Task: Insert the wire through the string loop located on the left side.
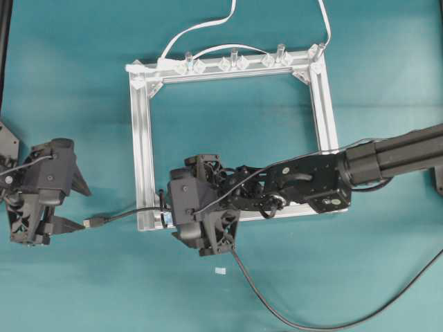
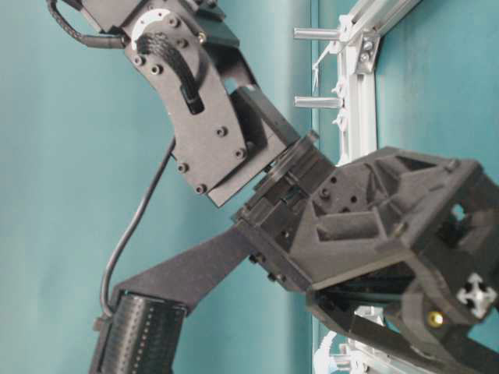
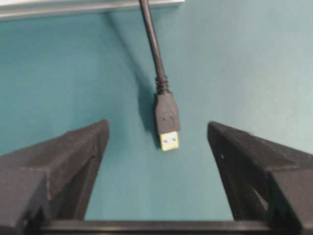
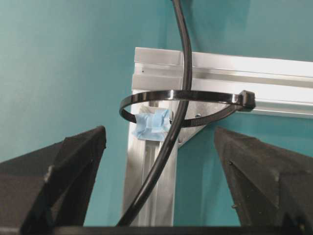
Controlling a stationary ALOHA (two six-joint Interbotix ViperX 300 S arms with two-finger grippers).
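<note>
At the far left of the overhead view the left pincer [image 1: 75, 204] stands spread with nothing between its fingers; its wrist view shows the long thin black wire [image 3: 157, 58], ending in a small black plug with a silver metal tip, lying loose on the teal desk [image 1: 83, 83] in the gap between the two black fingers [image 3: 58, 161], touching neither. Since the plug is free, the likeliest trouble is that any drag on the wire's long slack, which trails off under the other arm, could draw the plug back toward the loop and undo the threading; a careless closing of the left pincer might also nudge the plug sideways instead of catching it. Further right, at the lower left corner of the silver aluminium frame [image 1: 144, 138], the wire passes through the thin dark string loop [image 4: 186, 100] with its scrap of light blue tape, so the insertion looks done or nearly so. The right pincer [image 4: 159, 161] hovers just beside that corner, also spread and holding nothing, with loop and wire lying between its fingers but apart from them; a bump from it could bend the loop or snag the wire.
</note>
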